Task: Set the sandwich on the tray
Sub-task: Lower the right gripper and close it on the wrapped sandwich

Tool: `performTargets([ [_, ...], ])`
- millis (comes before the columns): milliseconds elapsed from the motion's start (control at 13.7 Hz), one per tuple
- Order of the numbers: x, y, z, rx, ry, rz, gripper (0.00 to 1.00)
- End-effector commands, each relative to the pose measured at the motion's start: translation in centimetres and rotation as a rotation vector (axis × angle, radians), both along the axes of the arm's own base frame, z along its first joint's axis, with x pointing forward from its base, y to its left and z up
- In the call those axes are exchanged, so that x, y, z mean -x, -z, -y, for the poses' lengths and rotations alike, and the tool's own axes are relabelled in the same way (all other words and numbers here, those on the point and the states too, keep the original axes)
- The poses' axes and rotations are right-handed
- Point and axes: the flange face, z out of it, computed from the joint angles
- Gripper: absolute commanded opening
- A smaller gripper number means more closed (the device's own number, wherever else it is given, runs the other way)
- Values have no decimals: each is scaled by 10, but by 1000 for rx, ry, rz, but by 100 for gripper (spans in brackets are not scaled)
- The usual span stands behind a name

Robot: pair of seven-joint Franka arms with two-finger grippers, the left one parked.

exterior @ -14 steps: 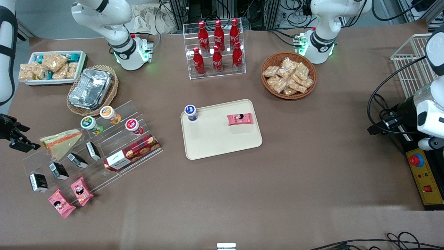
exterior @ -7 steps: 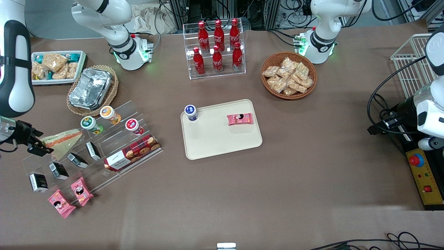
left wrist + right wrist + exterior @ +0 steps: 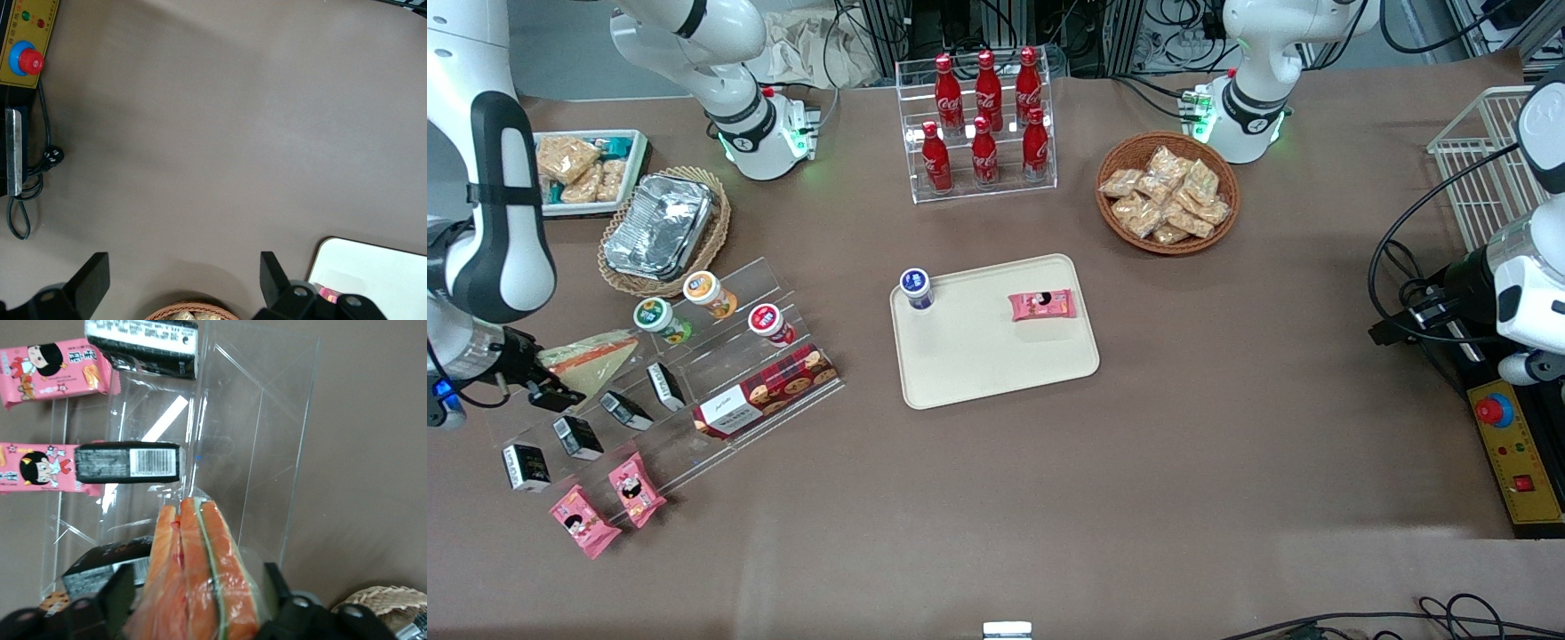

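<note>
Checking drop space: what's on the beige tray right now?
On the tray: a blue-capped cup at one corner and a pink snack packet; nothing hides any of it. The sandwich is on the clear rack, with the pincer at its wide end.

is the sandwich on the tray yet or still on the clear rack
Still on the rack. The sandwich lies between the open gripper fingers, far from the tray.

Brown table point(image 3: 1138, 462) — tray point(image 3: 978, 364), baskets, racks — gripper point(image 3: 547, 384) beside.
</note>
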Motion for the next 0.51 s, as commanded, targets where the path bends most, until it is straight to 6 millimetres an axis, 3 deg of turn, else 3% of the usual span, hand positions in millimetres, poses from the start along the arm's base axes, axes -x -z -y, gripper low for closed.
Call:
performTargets([
  [0,6,2,-5,-19,-35,4,0],
  [220,6,-8,-4,-58,-16,7,0],
  [439,1,-32,-1,-117,-42,17,0],
])
